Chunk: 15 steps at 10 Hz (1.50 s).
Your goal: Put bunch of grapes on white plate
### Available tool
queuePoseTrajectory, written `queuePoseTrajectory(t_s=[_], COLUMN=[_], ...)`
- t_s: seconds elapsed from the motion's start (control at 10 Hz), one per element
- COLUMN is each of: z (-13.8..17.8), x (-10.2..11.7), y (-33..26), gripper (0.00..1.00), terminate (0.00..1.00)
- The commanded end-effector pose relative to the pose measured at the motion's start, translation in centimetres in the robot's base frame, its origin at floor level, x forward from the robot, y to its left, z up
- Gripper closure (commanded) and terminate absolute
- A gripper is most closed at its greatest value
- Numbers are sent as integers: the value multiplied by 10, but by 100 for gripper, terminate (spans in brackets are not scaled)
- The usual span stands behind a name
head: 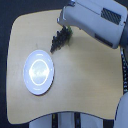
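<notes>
A bunch of grapes, dark purple-black with a bit of green at its upper end, lies on the light wooden table toward the back. The white plate, round and glossy, rests on the table at the exterior view's left, a short way below and left of the grapes. My gripper comes down from the upper right and sits right at the upper end of the bunch. The arm's grey housing hides the fingers, so their state does not show.
The arm's bulky grey and white body spans the upper right. The table's rounded edge runs along the left and bottom. A white robot part stands at the lower right corner.
</notes>
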<state>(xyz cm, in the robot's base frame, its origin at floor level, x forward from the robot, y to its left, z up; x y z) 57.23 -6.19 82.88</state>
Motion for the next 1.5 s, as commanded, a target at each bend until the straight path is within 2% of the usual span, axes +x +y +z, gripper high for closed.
queuePoseTrajectory(t_s=[0.0, 0.1, 0.5, 1.0, 1.2, 1.4], z=[-48, -59, -92, -100, -107, -111], x=[13, 22, 21, 11, -2, -6], y=[56, 56, 62, 48, 45, 41], gripper=[0, 0, 0, 0, 0, 0], terminate=[0, 0, 0, 0, 0, 0])
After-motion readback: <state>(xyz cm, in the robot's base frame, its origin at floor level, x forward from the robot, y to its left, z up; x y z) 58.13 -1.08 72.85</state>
